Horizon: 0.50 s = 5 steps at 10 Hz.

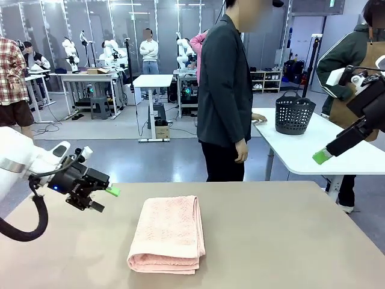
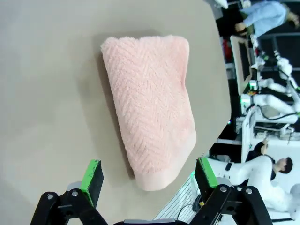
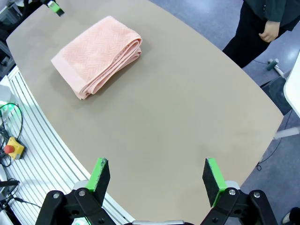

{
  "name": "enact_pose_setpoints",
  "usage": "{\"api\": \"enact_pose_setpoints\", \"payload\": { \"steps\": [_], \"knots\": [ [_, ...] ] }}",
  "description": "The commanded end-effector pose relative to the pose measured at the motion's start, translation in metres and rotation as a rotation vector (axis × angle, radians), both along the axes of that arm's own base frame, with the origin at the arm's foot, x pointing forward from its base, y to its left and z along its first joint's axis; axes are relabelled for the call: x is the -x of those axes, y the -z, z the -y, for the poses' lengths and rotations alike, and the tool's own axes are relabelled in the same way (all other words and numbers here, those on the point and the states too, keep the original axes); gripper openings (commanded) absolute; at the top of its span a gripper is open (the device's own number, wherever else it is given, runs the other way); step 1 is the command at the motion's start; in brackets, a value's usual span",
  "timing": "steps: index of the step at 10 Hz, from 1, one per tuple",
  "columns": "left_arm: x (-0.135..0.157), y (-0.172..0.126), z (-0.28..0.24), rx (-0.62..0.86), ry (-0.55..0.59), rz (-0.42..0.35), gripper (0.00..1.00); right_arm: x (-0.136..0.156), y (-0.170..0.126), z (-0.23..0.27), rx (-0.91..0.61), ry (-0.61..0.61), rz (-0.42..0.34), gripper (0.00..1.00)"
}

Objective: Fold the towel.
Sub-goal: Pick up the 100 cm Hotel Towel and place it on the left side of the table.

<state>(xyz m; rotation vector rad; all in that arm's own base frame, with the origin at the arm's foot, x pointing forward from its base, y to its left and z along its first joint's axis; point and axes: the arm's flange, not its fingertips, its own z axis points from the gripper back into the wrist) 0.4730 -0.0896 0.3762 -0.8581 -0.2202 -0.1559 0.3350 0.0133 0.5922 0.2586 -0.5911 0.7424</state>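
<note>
Several layers of the towel (image 1: 168,233) lie stacked in a neat oblong near the middle of the desk (image 1: 289,241), its rounded fold facing the robot's side and its looser edges along one long flank; the folding looks done or nearly so, judging by that tidy pile; the left hand (image 1: 101,198) hangs beside it, a little apart and clear of the cloth, fingers spread and holding nothing; the right hand (image 3: 157,176) is high above the desk and well away, fingers likewise spread and bare; the terry cloth should be light, soft and limp, with a grippy herringbone weave, so it would sag if lifted by one point; any further hold is best taken at a corner or along the thick folded edge, pinching all layers together so they do not slide apart.
</note>
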Motion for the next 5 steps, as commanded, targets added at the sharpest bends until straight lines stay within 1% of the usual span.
{"api": "enact_pose_setpoints", "payload": {
  "steps": [1, 2, 3, 5],
  "knots": [
    [-0.0006, 0.0111, 0.0065, 0.011, -0.036, 0.032, 1.0, 0.0003, 0.0001, -0.0006, 0.002, 0.016, -0.008, 1.0],
    [-0.0009, 0.0123, 0.0051, 0.012, -0.035, 0.036, 1.0, 0.0003, 0.0001, -0.0006, 0.002, 0.016, -0.008, 1.0],
    [-0.0009, 0.0057, 0.0043, 0.006, -0.017, -0.005, 1.0, 0.0003, 0.0001, -0.0006, 0.002, 0.016, -0.008, 1.0],
    [-0.0009, 0.0057, 0.0043, 0.006, -0.017, -0.005, 1.0, 0.0003, 0.0001, -0.0006, 0.002, 0.016, -0.008, 1.0]
  ]
}}
